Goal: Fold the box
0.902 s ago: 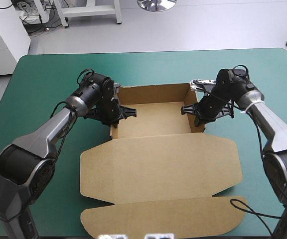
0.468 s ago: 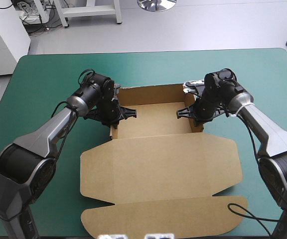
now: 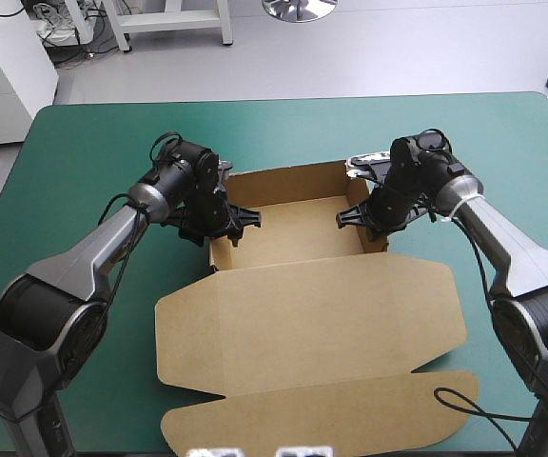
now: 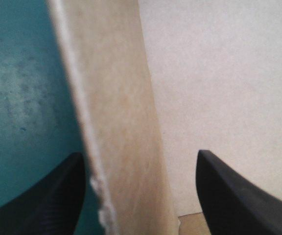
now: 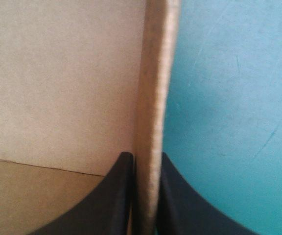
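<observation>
The brown box (image 3: 303, 314) is an open tray at the back with its lid lying flat toward the table's front. My left gripper (image 3: 222, 217) straddles the tray's left wall (image 4: 121, 127), fingers apart, one outside over the teal-green cover and one inside. That wall stands free between the fingers (image 4: 48, 200). My right gripper (image 3: 367, 214) is opening on the tray's right wall (image 5: 153, 88), its fingers (image 5: 106, 200) slightly apart on either side of the board. The tray's floor (image 3: 293, 233) is bare.
The lid's front flap (image 3: 322, 419) reaches close to the table's front edge. Teal-green cover (image 3: 93, 152) shows on both sides of the box and beyond its back wall.
My left gripper has opened and let go of the left wall. The right gripper earlier shifted inward along the right wall. The lid has slid slightly toward the front right.
</observation>
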